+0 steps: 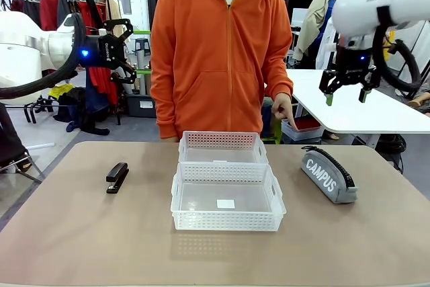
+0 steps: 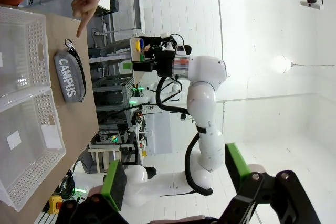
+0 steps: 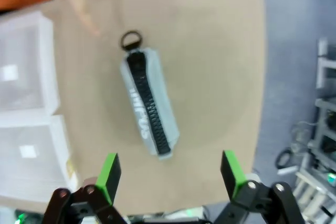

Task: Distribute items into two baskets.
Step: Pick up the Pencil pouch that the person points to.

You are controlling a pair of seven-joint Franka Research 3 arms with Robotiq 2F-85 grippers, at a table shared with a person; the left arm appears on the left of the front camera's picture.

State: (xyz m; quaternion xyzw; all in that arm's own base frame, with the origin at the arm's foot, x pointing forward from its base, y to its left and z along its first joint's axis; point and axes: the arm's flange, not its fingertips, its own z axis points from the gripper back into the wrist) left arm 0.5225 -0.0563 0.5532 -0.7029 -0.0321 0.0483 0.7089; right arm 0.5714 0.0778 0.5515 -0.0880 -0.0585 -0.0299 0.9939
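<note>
The grey "CAMPUS" pouch (image 1: 328, 175) lies on the table at the right. My right gripper (image 1: 346, 96) hangs open high above it. In the right wrist view the pouch (image 3: 147, 100) lies zipper up, beyond the open right gripper (image 3: 170, 174). The black stapler (image 1: 117, 177) lies on the table at the left. My left gripper (image 1: 131, 50) is open, raised far above the table's left side and pointing sideways. Two translucent white baskets stand end to end in the middle, the near basket (image 1: 227, 220) and the far basket (image 1: 222, 140). The left wrist view shows the pouch (image 2: 70, 77) beside the baskets (image 2: 31, 40).
A person in an orange hoodie stands at the far edge, one hand (image 1: 283, 109) pointing down toward the pouch's end of the tan table (image 1: 67, 233). A white label lies inside the near basket. A white side table (image 1: 363, 115) stands behind at the right.
</note>
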